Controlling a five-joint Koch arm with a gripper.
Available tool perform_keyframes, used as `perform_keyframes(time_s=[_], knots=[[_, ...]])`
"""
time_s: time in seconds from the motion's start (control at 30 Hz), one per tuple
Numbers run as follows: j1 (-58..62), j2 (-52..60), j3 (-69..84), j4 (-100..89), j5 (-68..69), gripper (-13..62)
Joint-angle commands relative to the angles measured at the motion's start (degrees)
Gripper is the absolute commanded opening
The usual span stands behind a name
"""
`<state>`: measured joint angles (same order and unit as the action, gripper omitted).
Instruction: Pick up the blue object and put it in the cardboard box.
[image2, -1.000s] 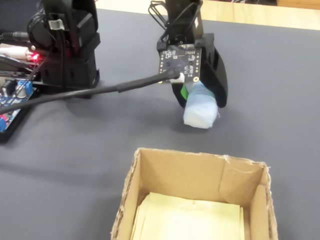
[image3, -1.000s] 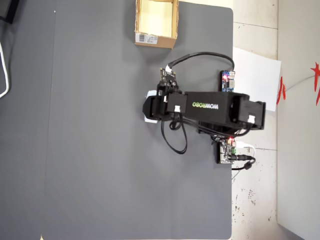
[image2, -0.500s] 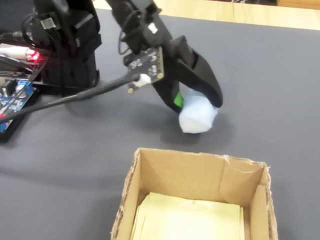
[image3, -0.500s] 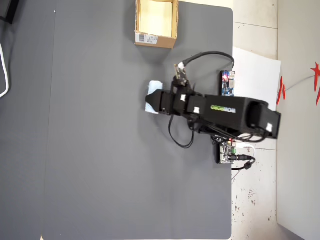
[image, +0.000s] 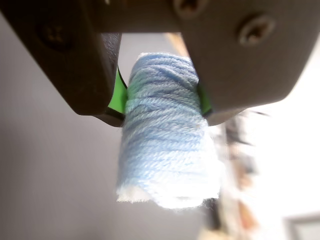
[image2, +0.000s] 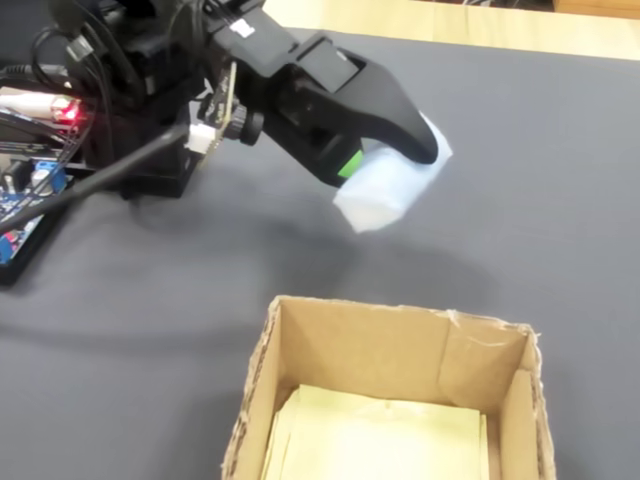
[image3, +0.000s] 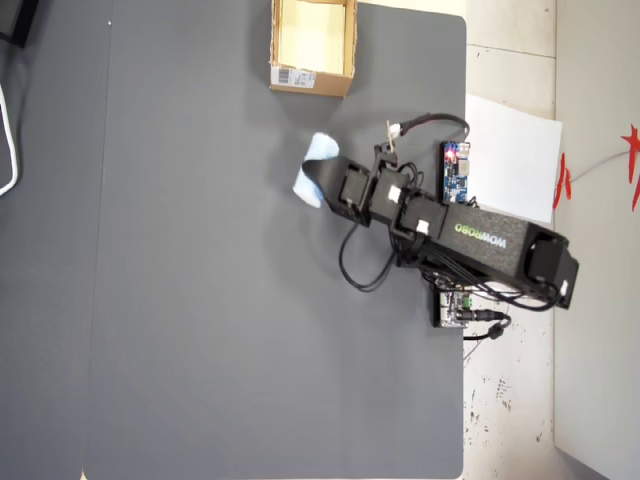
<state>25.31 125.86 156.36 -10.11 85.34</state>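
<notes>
Wrist view shows the hand (image: 160, 107) squeezing the blue object (image: 167, 145) tight. It hangs above the dark worktop (image2: 560, 170), near the open cardboard box (image2: 390, 350).

Wrist view: the blue object (image: 167, 135) is rendered fairly sharp, the background is blurred throughout, and the right side is blown out to white. Fixed view: even, soft light; a faint diffuse shadow is cast on the grey mat (image2: 560, 200); slight softness is seen. Overhead view: evenly lit, sharp, no glare noted.
</notes>
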Motion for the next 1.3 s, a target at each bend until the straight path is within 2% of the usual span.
perform_keyframes(time_s=[0.0,0.3,0.37,0.77,0.8,0.83,0.97,1.27], knots=[[1.0,-0.6,-6.5,-1.4,-3.2,14.1],[10.2,-9.5,-18.0,0.7,-6.5,14.1],[16.3,-16.8,-26.8,3.8,-8.1,14.1],[26.2,-26.7,-39.8,14.6,-12.8,14.5],[26.5,-27.2,-40.1,14.8,-12.9,16.4],[26.7,-27.7,-41.3,17.1,-12.8,22.6],[26.7,-27.8,-41.7,18.5,-12.6,30.0],[26.3,-26.1,-40.5,15.9,-9.7,31.8]])
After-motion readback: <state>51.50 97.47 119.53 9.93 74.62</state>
